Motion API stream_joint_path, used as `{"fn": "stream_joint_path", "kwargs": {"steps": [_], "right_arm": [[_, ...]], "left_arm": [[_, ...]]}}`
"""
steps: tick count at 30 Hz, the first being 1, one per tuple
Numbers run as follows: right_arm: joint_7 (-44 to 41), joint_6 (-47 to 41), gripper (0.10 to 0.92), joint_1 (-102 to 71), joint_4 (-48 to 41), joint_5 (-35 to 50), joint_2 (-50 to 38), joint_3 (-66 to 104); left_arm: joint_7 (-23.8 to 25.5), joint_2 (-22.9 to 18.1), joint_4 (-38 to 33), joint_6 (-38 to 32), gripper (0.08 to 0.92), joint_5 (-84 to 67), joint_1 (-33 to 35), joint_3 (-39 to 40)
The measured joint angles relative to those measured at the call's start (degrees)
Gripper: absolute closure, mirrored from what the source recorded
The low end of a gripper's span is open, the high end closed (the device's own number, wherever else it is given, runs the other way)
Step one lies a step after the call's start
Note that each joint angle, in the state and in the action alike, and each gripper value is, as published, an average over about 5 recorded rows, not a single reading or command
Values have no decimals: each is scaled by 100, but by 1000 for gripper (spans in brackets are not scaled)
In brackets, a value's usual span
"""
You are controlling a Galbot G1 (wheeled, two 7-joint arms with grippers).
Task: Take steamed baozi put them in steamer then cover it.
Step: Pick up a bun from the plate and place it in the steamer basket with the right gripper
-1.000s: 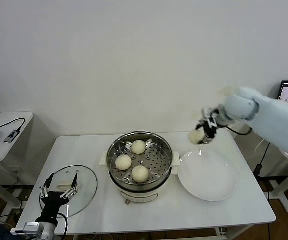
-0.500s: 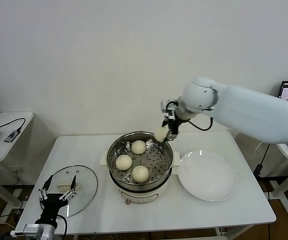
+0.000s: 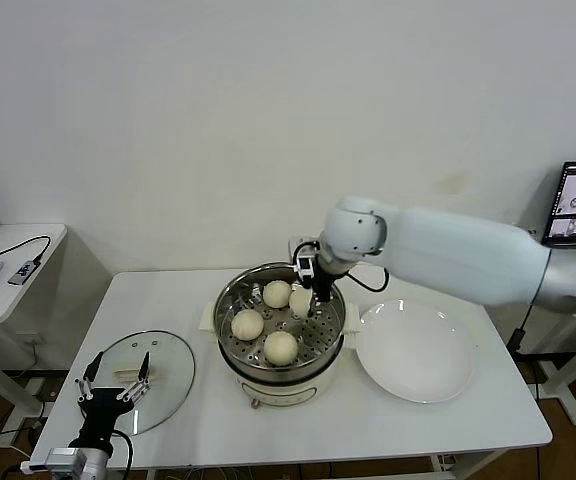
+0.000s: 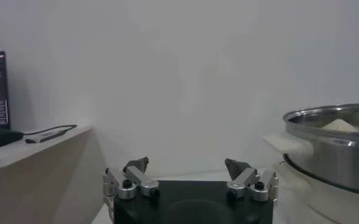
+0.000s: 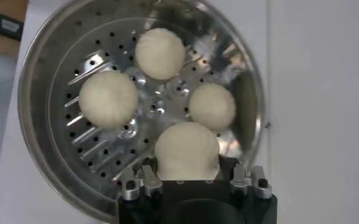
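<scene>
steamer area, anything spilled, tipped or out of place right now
Nothing stands out. Three creamy-white buns sit on the shiny steel steamer's perforated tray, the right gripper holds the fourth above it, the round white plate is bare, and the glass lid lies flat.

The right gripper is holding a baozi over the steamer, beside three others; the left gripper is hovering, fingers spread, above the cover.

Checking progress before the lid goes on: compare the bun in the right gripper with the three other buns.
The held bun is clamped in the right gripper above the steamer tray; the three other buns lie free on the tray. The held bun is over the tray's right side; the others sit further left. All are round, smooth and creamy white.
</scene>
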Motion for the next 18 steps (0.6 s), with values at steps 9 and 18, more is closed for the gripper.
{"fn": "stream_joint_path", "kwargs": {"steps": [9,18], "right_arm": [[-3,-52,397,-286,-113,-271,43,-1],[46,-76,347,-390,-113,-376,45,97]], "left_arm": [[0,9,49,0,177,-20,-58,1],[0,22,54,-2,177,-21,-80,-1]]}}
